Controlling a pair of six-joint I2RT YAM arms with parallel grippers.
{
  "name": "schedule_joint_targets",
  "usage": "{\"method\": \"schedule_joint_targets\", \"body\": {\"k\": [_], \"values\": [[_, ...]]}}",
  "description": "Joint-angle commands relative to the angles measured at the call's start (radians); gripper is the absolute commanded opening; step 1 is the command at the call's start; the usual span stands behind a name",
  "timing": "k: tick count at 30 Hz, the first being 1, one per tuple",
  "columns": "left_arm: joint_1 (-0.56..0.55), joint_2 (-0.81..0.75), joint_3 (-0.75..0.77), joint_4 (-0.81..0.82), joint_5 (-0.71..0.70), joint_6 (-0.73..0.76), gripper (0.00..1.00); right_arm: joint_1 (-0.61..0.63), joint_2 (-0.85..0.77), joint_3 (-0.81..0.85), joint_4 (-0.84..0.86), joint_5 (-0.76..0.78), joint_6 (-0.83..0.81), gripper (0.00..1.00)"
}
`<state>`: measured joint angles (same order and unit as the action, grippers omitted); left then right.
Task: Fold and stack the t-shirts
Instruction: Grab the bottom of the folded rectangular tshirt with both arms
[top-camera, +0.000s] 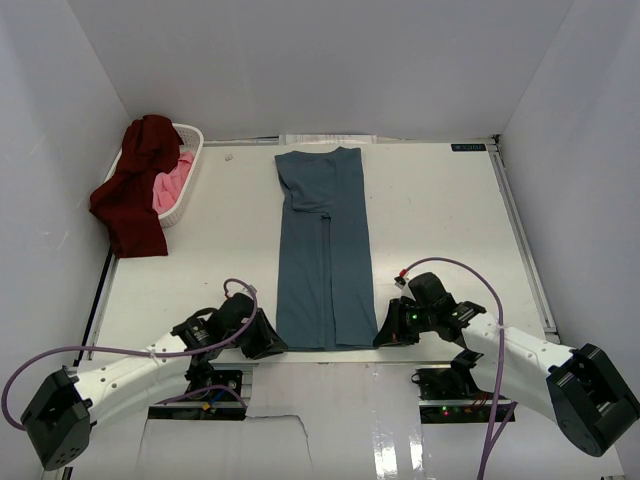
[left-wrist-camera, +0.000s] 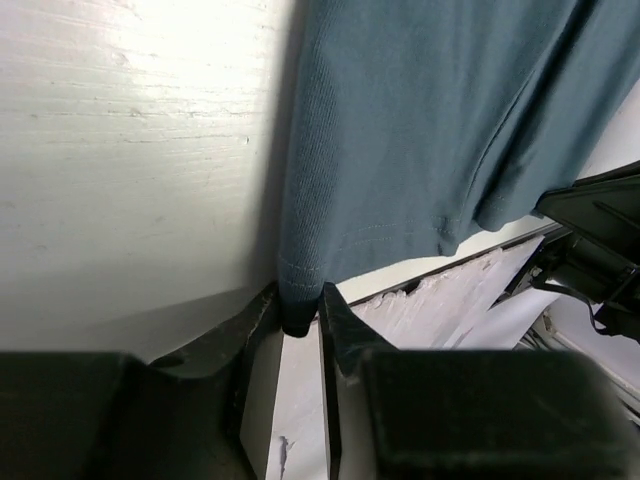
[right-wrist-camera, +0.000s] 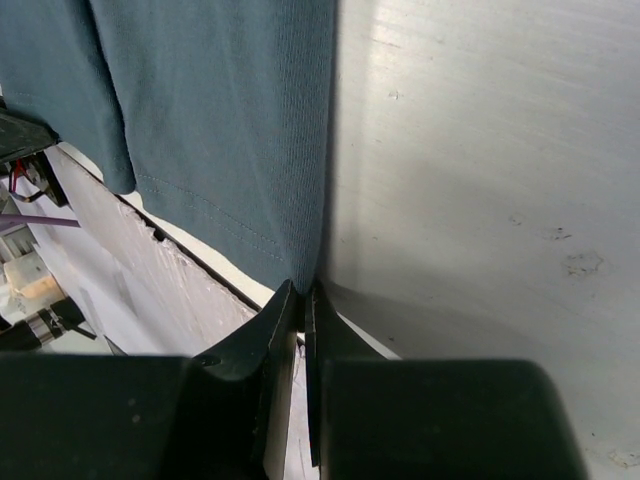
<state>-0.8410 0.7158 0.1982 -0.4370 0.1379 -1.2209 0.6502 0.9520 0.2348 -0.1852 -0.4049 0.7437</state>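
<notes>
The teal-blue t-shirt (top-camera: 325, 250) lies folded into a long narrow strip down the middle of the table, collar end far, hem near. My left gripper (top-camera: 270, 345) sits at the hem's near left corner. In the left wrist view the jaws (left-wrist-camera: 300, 310) are closing on that corner of the teal cloth (left-wrist-camera: 420, 120). My right gripper (top-camera: 385, 335) is at the near right corner. Its jaws (right-wrist-camera: 305, 290) are shut tight on the edge of the cloth (right-wrist-camera: 200, 100). The maroon t-shirt (top-camera: 135, 190) hangs over the basket's side, and the pink t-shirt (top-camera: 175, 185) lies inside it.
A white laundry basket (top-camera: 192, 135) stands at the far left corner. White walls close in the table on the left, back and right. The arm bases and cables (top-camera: 450, 385) sit along the near edge, where a torn white sheet (left-wrist-camera: 470, 300) shows.
</notes>
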Motion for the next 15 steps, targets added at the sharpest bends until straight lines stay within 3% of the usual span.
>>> {"method": "schedule_joint_targets", "body": {"k": [1,4,9,15], "values": [[-0.006,0.04,-0.033,-0.137,-0.08,0.009,0.32,0.005,-0.002,0.001,-0.056,0.038,-0.027,0.1],[-0.004,0.056,-0.026,-0.135,-0.086,0.015,0.33,0.005,-0.004,-0.003,-0.05,0.034,-0.026,0.09],[-0.006,0.062,-0.01,-0.149,-0.109,0.015,0.48,0.005,-0.007,0.0,-0.059,0.035,-0.033,0.09],[-0.004,0.045,0.0,-0.172,-0.123,-0.002,0.5,0.005,-0.018,-0.002,-0.071,0.041,-0.035,0.09]]}}
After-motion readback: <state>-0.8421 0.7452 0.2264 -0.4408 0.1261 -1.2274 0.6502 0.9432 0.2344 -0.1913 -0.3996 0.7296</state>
